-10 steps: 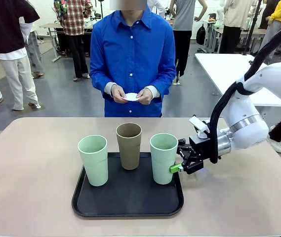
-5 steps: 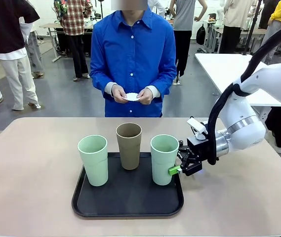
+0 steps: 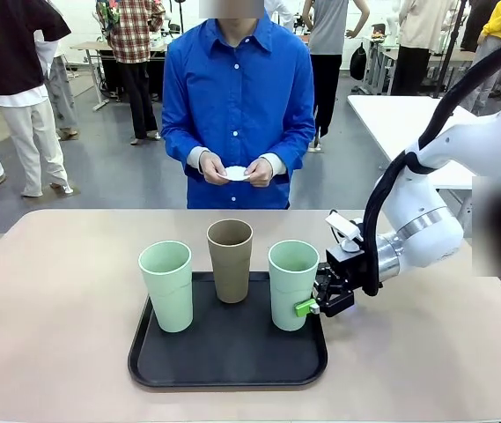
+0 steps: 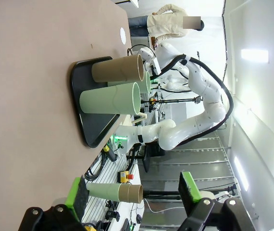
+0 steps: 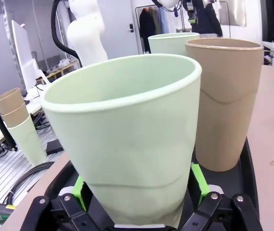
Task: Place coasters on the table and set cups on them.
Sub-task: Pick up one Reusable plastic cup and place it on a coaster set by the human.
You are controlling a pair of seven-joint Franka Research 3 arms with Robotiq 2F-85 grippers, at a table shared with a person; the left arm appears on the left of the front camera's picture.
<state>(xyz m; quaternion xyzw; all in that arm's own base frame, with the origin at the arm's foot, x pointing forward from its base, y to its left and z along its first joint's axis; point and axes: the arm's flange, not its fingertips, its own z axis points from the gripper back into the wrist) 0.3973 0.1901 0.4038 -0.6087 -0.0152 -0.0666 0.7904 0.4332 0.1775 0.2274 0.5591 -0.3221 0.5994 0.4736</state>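
the table (image 3: 56, 291) has a coaster on it, and the black tray (image 3: 232, 366) carries all three cups, reaching away from the right gripper's (image 3: 305, 306) fingertips. now the change: the right arm (image 3: 417, 220) has edged along a little over the last second, and the gripper that was already beside the nearest mint cup (image 3: 291, 282) is now slightly farther along it. in the right wrist view that cup stands upright between the fingers, a green pad on either side of its foot, jaws spread wide, no squeeze yet. whether the pads touch it, i can't tell.

the olive-brown cup (image 3: 231, 260) sits just past the gripped-for cup, and the other mint cup (image 3: 167, 284) is farthest from the fingers, across the tray. the left gripper (image 4: 134, 192) hangs spread open too, holding nothing, with the tray and cups well ahead of its fingers.

the smallest piece: a white coaster (image 3: 235, 173) is in the person's hands (image 3: 213, 169), well beyond the right gripper and across the table. so the pick looks ready, and the cup has a coaster to land on.
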